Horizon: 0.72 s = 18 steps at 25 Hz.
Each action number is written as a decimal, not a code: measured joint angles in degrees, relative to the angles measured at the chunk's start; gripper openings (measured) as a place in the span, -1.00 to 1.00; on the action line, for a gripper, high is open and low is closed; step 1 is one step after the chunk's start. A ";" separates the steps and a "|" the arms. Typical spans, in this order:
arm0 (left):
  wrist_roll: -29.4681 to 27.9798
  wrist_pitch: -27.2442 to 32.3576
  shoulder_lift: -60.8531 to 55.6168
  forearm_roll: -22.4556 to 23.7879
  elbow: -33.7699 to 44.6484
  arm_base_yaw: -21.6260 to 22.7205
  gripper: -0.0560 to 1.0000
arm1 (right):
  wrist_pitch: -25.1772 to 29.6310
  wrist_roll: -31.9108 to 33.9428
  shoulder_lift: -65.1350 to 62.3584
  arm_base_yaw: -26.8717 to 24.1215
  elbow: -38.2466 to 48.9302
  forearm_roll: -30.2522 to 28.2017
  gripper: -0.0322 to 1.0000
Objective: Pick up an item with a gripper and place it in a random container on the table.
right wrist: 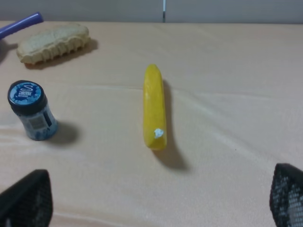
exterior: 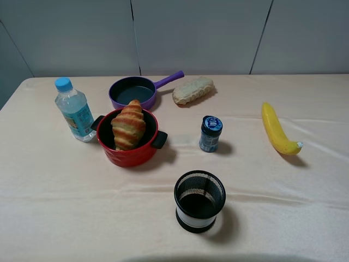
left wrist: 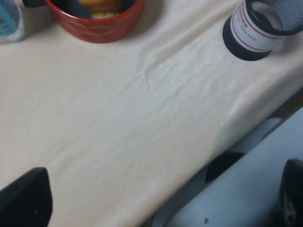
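Observation:
The golden-brown striped croissant (exterior: 129,124) lies inside the round red pot (exterior: 143,157), leaning on its rim, left of centre on the beige-pink table (exterior: 272,185). Neither arm shows in the high view. In the left wrist view, my left gripper (left wrist: 156,198) hangs open and empty over the table's front edge, well back from the pot (left wrist: 97,26), where a bit of croissant (left wrist: 97,5) shows. In the right wrist view, my right gripper (right wrist: 156,196) is open with nothing in it, its fingertips (right wrist: 26,198) wide apart.
A water bottle (exterior: 74,111) stands left of the pot, with a purple pan (exterior: 133,91) and a pale bread loaf (exterior: 192,90) behind it. A blue-lidded jar (exterior: 210,134) stands at centre, a banana (exterior: 277,130) lies at the right, and a black mesh cup (exterior: 199,201) stands near the front.

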 joint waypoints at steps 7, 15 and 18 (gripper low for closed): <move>0.00 -0.05 -11.40 0.46 5.23 9.29 0.94 | 0.00 0.00 0.00 0.00 0.00 0.00 0.41; 0.00 -0.24 -19.70 1.99 9.63 23.35 0.94 | 0.00 0.00 0.00 0.00 0.00 0.00 0.41; 0.25 -1.15 -22.14 2.67 11.25 27.48 0.94 | 0.00 0.00 0.00 0.00 0.00 0.00 0.41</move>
